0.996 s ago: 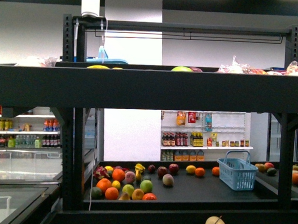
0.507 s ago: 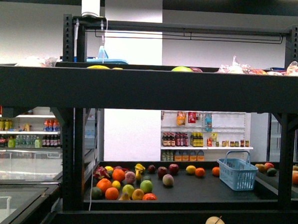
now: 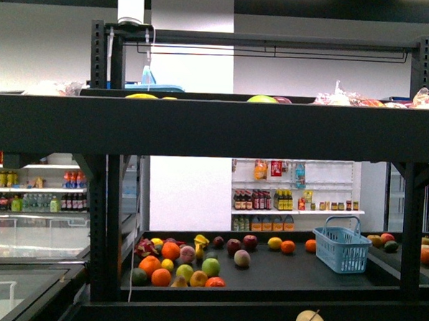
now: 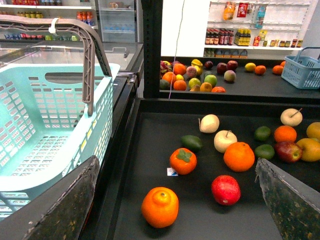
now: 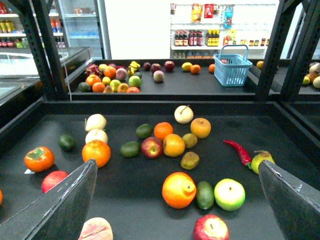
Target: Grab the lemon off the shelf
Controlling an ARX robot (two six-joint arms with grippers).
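Lemon (image 5: 173,145), I think: yellow oval mid-frame on shelf (image 5: 150,107) deck, touching red apple (image 5: 151,147). Firm, light, waxy-slick, so grab across short middle. Right pincer (image 5: 176,162) and left pincer (image 4: 176,162) both wide apart, empty.

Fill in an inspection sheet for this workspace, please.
Surface: black shelf deck, loaded with loose fruit.
Job's things: lemon uncertain; likeliest the yellow fruit beside the red apple.
Clutter: orange, green apple, red chilli.
Grippers: left end effector and right end effector open, empty.
Cables: thin cord hanging by the post.
Surroundings: teal basket, bottle shelves.
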